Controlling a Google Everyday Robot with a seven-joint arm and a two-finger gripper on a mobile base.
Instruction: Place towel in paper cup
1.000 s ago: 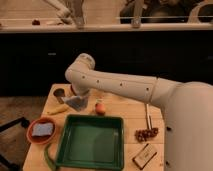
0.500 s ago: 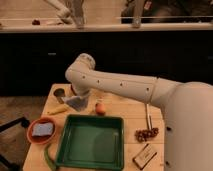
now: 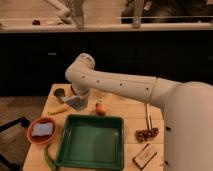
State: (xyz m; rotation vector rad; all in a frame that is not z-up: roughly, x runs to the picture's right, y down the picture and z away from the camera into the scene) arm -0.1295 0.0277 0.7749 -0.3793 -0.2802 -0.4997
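My gripper hangs down from the white arm over the left back part of the wooden table. A light grey piece, which looks like the towel, is right under the gripper. I cannot tell whether it is held. A small dark-rimmed cup stands just left of the gripper, near the table's back left corner, apart from the grey piece.
A yellow banana lies in front of the cup and an orange fruit right of the gripper. A green tray is front middle. A red bowl with a blue sponge, grapes and a small box are also there.
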